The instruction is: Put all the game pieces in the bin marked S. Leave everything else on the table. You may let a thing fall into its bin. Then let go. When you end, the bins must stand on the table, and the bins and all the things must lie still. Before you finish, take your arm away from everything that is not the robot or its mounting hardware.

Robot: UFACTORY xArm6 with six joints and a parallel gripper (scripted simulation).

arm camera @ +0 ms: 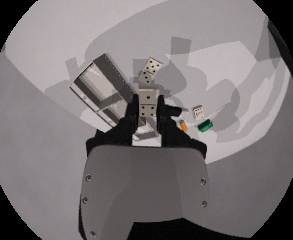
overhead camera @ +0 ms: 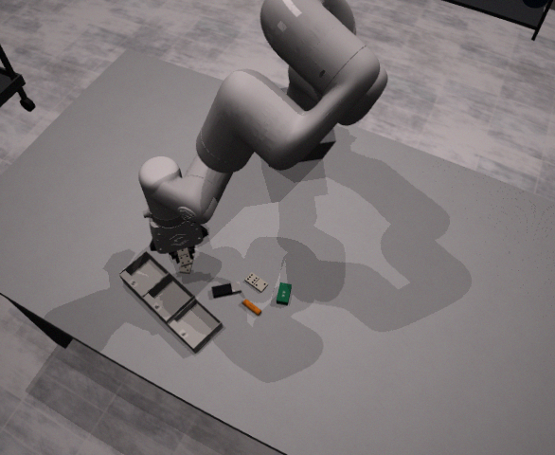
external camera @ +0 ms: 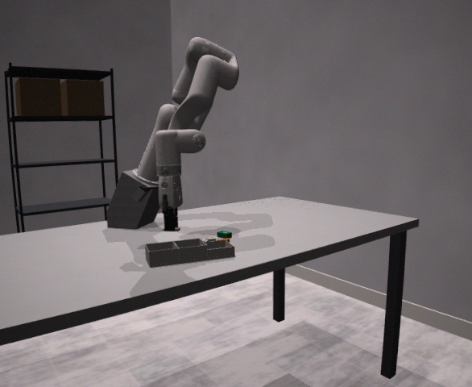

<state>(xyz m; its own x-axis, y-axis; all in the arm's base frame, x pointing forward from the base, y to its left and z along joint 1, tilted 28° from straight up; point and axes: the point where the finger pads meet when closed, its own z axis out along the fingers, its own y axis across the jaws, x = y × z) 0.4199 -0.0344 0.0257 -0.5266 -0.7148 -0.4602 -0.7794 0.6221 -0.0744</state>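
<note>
My gripper (overhead camera: 185, 254) (external camera: 171, 228) (arm camera: 148, 102) is shut on a white domino with black dots (arm camera: 148, 96), just above the table behind the bins. A second domino (arm camera: 151, 69) lies on the table near the bins; the held one partly covers it in the top view. A third domino (overhead camera: 256, 282) (arm camera: 199, 112) lies farther right, beside the other small things. Three joined grey bins (overhead camera: 182, 310) (external camera: 161, 257) (arm camera: 117, 75) stand in a row on the table. The bins look empty in the top view. Their small labels are too blurred to read.
A black block with a white end (overhead camera: 222, 289) lies between the bins and the third domino. An orange stick (overhead camera: 251, 306) (arm camera: 183, 126) and a green box (overhead camera: 283, 293) (external camera: 224, 234) (arm camera: 205, 125) lie close to that domino. The table's front edge runs beyond the bins.
</note>
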